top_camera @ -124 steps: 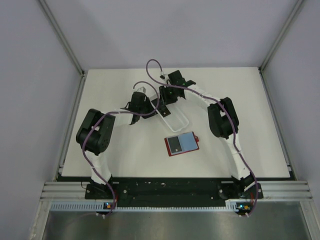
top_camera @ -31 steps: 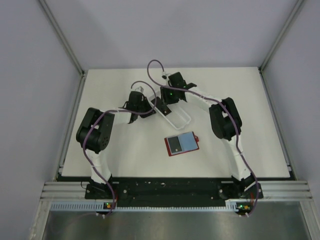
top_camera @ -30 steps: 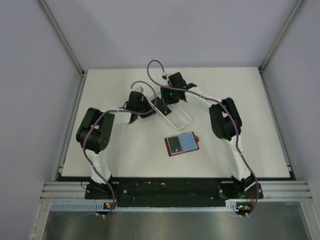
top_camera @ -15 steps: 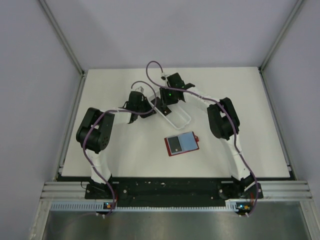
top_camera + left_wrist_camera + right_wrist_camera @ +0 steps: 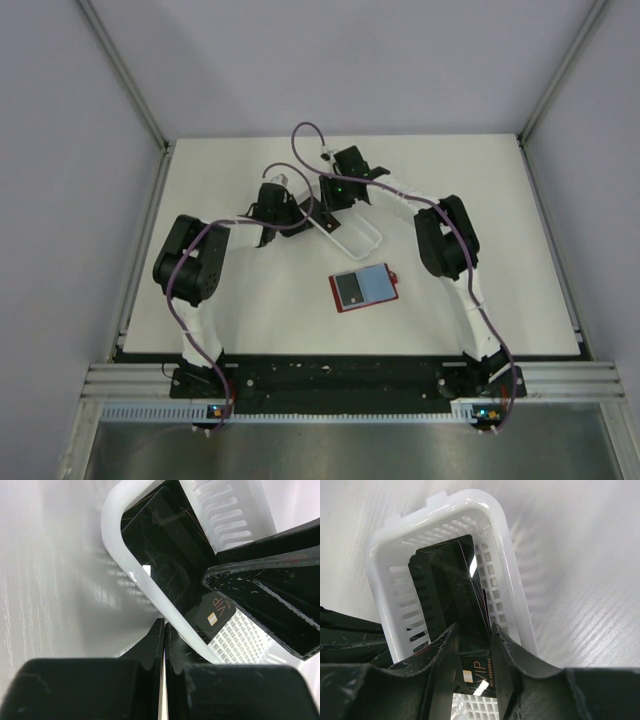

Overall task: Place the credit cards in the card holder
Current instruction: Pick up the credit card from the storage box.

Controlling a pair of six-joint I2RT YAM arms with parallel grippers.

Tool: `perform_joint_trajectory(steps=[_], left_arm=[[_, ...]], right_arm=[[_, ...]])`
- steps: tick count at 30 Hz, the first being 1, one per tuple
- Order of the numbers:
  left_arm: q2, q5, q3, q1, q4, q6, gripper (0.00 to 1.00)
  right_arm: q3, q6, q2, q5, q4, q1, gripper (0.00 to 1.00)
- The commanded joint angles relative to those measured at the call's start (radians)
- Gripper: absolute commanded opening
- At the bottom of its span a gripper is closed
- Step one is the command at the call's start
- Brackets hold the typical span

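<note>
right wrist: right hand (image 5: 473,630) straddles blk card (image 5: 450,585) in tray (image 5: 512,582).

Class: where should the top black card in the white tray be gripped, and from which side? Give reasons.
Likely the VIP-printed end of the top card, approached from above through the open top of the tray. It leans inside, walls block the sides, and the right gripper straddles that end.

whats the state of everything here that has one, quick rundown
card holder: open, lying flat, one black card in it
white tray: upright, black credit cards leaning inside
left pincer: shut, tips at the tray's outer rim
right pincer: fingers slightly apart around a VIP card in the tray; grip unclear
</note>
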Motion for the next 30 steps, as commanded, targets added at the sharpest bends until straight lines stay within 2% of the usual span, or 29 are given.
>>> perform_joint_trajectory(steps=[1, 19, 30], left_arm=[[0.013, 0.011, 0.027, 0.006, 0.044, -0.002, 0.0], [0.017, 0.016, 0.029, 0.009, 0.041, 0.001, 0.0], [0.022, 0.017, 0.029, 0.011, 0.041, 0.0, 0.0]], right_arm=[[-0.012, 0.01, -0.043, -0.042, 0.06, 0.013, 0.32], [-0.06, 0.047, -0.083, -0.107, 0.126, 0.005, 0.17], [-0.11, 0.076, -0.112, -0.161, 0.182, -0.009, 0.14]])
